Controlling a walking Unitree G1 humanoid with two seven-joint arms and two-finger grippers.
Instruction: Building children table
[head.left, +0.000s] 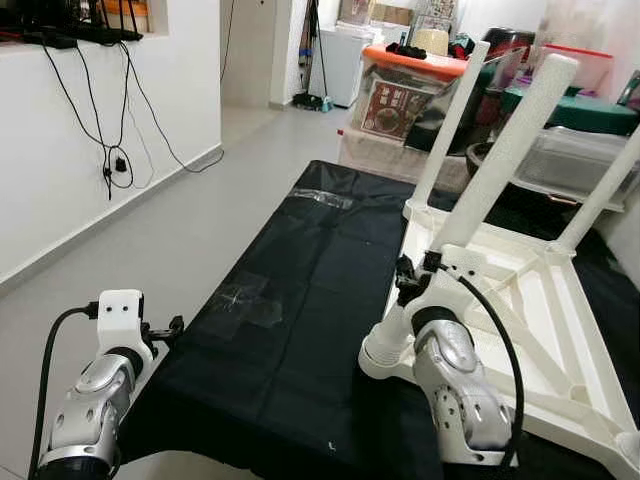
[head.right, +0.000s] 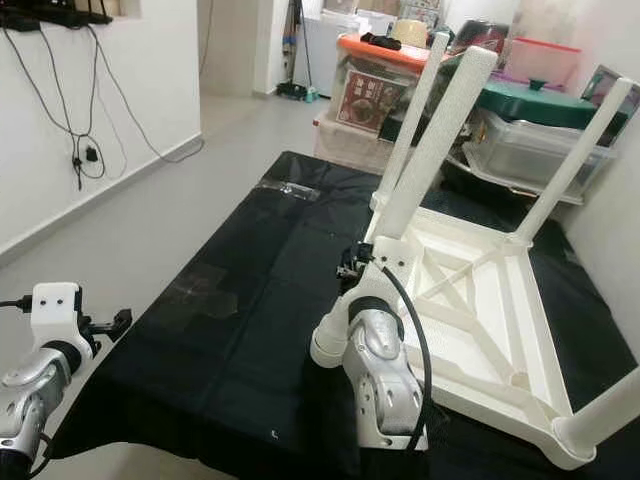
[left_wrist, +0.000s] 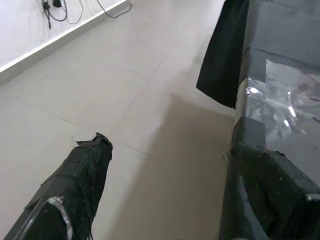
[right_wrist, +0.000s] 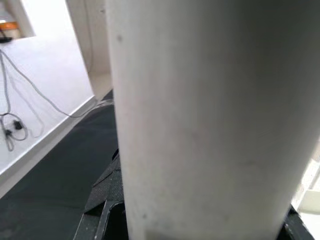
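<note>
Table (head.left: 545, 300): upside down on black cloth (head.left: 300, 300), so legs go in from above. Right gripper (head.left: 412, 280): clenched on leg (head.left: 500, 165), bringing it toward its corner socket. Left gripper (head.left: 165, 328): released, idle beside the cloth's edge.

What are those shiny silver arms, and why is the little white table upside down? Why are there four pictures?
The arms belong to a walking robot. Two pictures come from cameras in its head, looking down. The other two come from cameras on its wrists. A black cloth covers a low surface, and on it lies a white table, upside down, legs pointing up. The robot is building it. The right gripper holds one white leg near its base; the right wrist camera sees that leg very close. The left gripper hangs by the cloth's edge with jaws open, holding nothing. Storage boxes stand behind.
</note>
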